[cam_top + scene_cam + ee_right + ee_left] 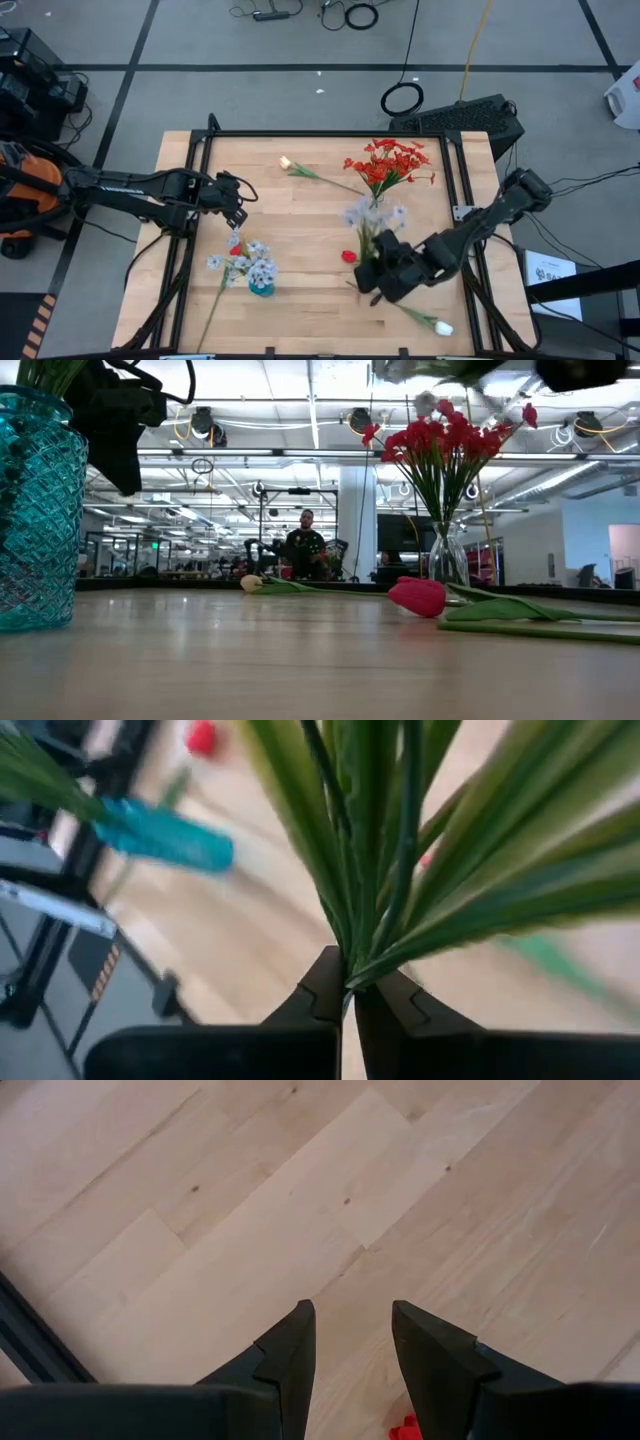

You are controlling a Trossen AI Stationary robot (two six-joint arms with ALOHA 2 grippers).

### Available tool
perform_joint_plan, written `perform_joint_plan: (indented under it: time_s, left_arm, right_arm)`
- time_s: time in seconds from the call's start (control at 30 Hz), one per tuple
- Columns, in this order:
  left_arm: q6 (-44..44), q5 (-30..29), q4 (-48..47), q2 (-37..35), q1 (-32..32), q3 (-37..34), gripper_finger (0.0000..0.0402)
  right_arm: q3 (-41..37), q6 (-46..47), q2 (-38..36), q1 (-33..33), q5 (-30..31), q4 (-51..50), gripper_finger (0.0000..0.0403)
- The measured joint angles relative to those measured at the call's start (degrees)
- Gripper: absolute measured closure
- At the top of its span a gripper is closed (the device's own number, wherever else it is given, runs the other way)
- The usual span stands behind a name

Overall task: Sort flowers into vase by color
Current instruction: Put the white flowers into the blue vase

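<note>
My right gripper [368, 278] is shut on a pale blue-white spray [374, 215], held above the table near its front right. A clear vase [447, 560] holds red blossom clusters [392, 160] at the far middle. A blue vase [260, 287] holds pale sprays at the front left. A red tulip bud [349, 256] lies on the table beside the held spray. Cream tulips lie at the far middle [285, 162] and the front right [443, 327]. My left gripper [237, 207] is open and empty above the table, beyond the blue vase. My right gripper pinches the spray's bundle of green stems and leaves [352, 970] between its two fingers, at the stem end. The stems fan out away from the fingers. The spray is lifted clear of the table, its blossoms [374, 215] toward the far edge.
Another long-stemmed flower [215, 305] lies on the table left of the blue vase. A black frame [190, 200] runs around the tabletop. Bare wood shows between the two vases. A person [305, 545] stands far off in the room behind the table.
</note>
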Motion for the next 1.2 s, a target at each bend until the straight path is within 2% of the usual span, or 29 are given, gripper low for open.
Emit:
perform_joint_plan:
  time_s: [0.07, 0.17, 0.37, 0.63, 0.93, 1.2]
  left_arm:
    - [0.0, 0.0, 0.0, 0.0, 0.0, 0.0, 0.0261]
    - [0.0, 0.0, 0.0, 0.0, 0.0, 0.0, 0.0261]
    - [-0.4, 0.0, 1.0, 0.0, 0.0, 0.0, 0.0261]
    - [-0.1, 0.0, 1.3, 0.0, 0.0, 0.0, 0.0261]
    - [0.0, 0.8, 1.2, 0.0, 0.0, 0.0, 0.0261]
    - [0.0, 1.7, 1.2, 0.0, 0.0, 0.0, 0.0261]
  right_arm:
    - [0.0, -5.5, 0.6, -2.0, 1.1, 2.8, 0.0399]
    - [0.0, -20.4, 2.2, -4.8, 1.1, 12.0, 0.0401]
    - [0.0, -47.7, 6.5, -10.5, -0.4, 37.1, 0.0402]
    - [0.0, -72.3, 10.6, -12.0, -2.3, 60.6, 0.0402]
    - [0.0, -75.7, 18.6, -11.7, -8.9, 76.3, 0.0403]
    - [0.1, -82.2, 24.4, -10.6, -9.7, 84.4, 0.0403]
